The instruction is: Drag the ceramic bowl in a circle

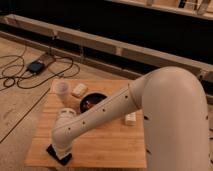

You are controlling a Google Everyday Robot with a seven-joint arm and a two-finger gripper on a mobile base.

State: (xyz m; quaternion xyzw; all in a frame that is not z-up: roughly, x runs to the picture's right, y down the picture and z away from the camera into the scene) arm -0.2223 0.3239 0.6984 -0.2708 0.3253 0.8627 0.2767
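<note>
The black glossy ceramic bowl (93,102) sits on the wooden table (105,140) near its back middle, with a small orange-brown speck inside. My white arm reaches from the right across the table and partly covers the bowl's right side. My gripper (61,150) is at the table's front left corner, over a flat black slab (57,155), well in front of and left of the bowl.
A pale translucent cup (62,90) stands at the back left. A small pale block (79,90) lies beside it. Another small white block (130,118) lies right of the bowl. Cables and a black box (36,66) lie on the floor to the left.
</note>
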